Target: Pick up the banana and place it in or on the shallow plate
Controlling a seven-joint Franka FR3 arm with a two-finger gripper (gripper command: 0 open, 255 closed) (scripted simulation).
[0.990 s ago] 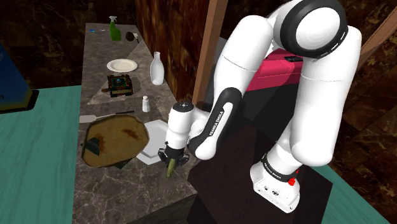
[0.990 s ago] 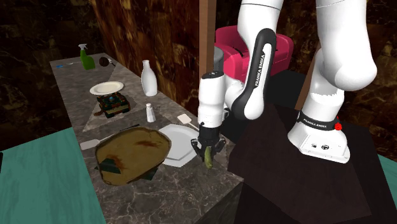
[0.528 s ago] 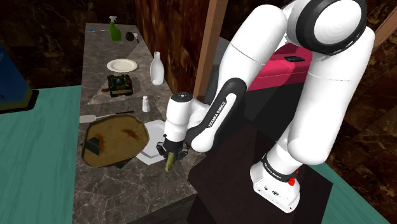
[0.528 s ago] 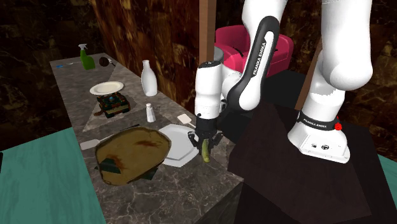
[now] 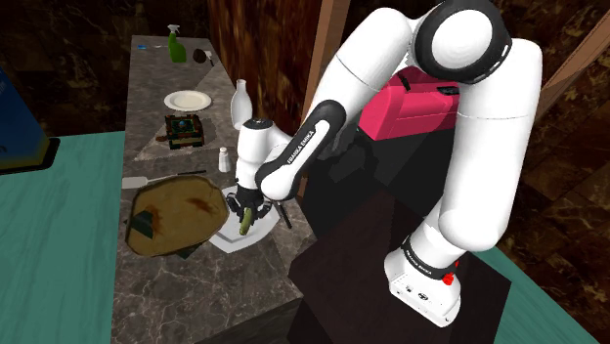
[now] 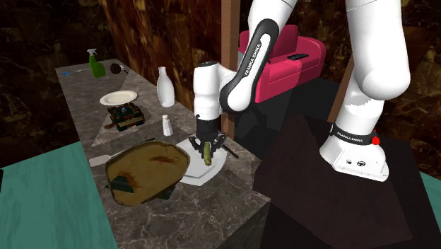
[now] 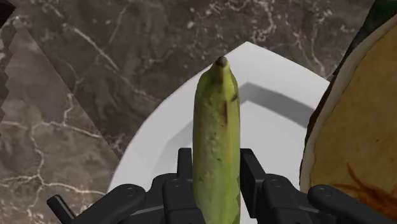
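Marbled grey counter (image 5: 196, 283) carries everything. At its near end the gripper (image 7: 216, 158) is clenched on the green-yellow banana (image 7: 216, 108), which hangs tip down over the white plate (image 7: 270, 124). In the shoulder view a tan platter (image 5: 176, 215) crowds the plate's nine o'clock. Farther off, toward twelve, stand a shaker (image 5: 224, 159) and a white bottle (image 5: 241, 103). A second ago the banana hung off the plate's five o'clock edge.

One banana (image 7: 216, 146), two white plates (image 6: 118, 97) (one round, one angular), two bottles (image 6: 165, 85), one shaker (image 6: 167, 125).
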